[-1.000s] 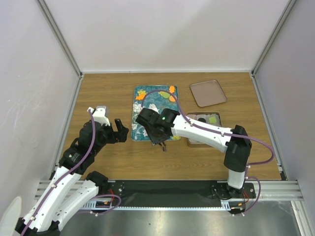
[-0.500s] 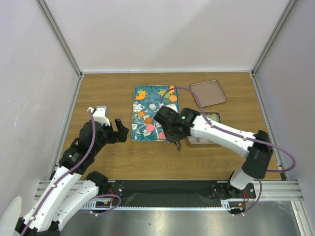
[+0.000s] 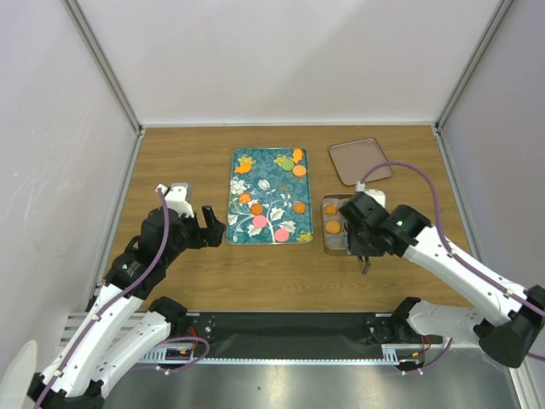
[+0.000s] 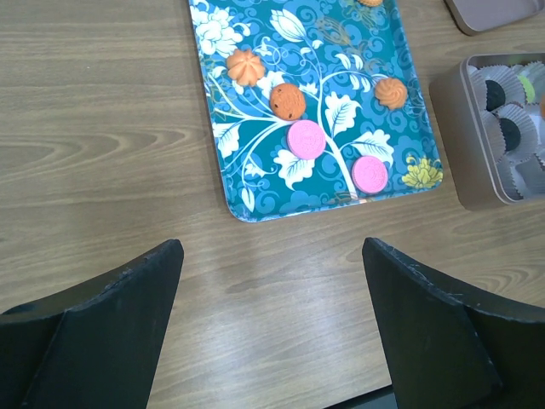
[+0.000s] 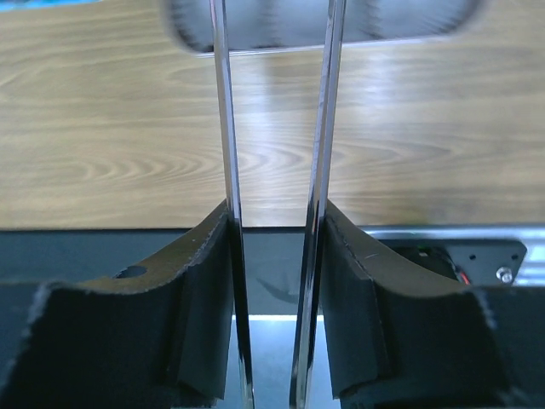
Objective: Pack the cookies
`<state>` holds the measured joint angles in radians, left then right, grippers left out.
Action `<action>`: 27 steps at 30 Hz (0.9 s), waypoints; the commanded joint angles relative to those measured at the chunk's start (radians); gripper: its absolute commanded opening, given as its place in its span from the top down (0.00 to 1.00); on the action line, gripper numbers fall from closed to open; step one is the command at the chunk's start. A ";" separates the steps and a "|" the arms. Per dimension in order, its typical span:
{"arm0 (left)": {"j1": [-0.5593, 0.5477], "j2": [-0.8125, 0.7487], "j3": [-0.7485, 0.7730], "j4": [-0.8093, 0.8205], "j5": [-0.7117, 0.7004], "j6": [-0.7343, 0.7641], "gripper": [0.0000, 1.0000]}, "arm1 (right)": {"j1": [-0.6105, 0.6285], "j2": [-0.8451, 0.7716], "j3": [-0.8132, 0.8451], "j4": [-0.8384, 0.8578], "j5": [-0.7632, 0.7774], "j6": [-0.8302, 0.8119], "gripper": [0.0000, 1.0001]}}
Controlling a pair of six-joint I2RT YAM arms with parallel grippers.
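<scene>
**Blades poised by the tin**

The right pincer [image 3: 365,262] holds steel blades [image 5: 223,128] narrowly apart, empty, a gap suited to thin discs; the metal tin [image 4: 448,128] lies at 12 o'clock. Round cookies [image 4: 306,139] dot the floral tray [image 4: 255,170] at 10 o'clock; some fill the tin's pleated cups [image 4: 519,175]. The left pincer [image 4: 272,315] gapes wide.

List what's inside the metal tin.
Paper cups, two orange cookies, black ones and a green one. From above, the right arm covers the rest of the tin.
</scene>
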<state>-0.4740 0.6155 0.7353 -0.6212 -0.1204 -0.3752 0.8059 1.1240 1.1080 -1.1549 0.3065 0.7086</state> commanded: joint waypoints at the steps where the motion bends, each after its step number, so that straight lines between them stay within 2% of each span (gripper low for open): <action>1: -0.006 0.003 0.024 0.031 0.028 0.007 0.07 | -0.063 -0.070 -0.048 -0.012 0.010 0.032 0.57; 5: -0.006 0.009 0.023 0.034 0.041 0.010 0.07 | -0.160 -0.092 -0.099 0.001 -0.015 0.003 0.57; 13: -0.006 0.012 0.022 0.037 0.050 0.013 0.07 | -0.255 -0.133 -0.165 0.023 -0.033 -0.035 0.56; 27: -0.006 0.007 0.022 0.037 0.050 0.013 0.07 | -0.286 -0.082 -0.163 0.078 -0.070 -0.069 0.54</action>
<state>-0.4747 0.6281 0.7349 -0.6132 -0.0753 -0.3733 0.5262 1.0340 0.9352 -1.1172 0.2386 0.6567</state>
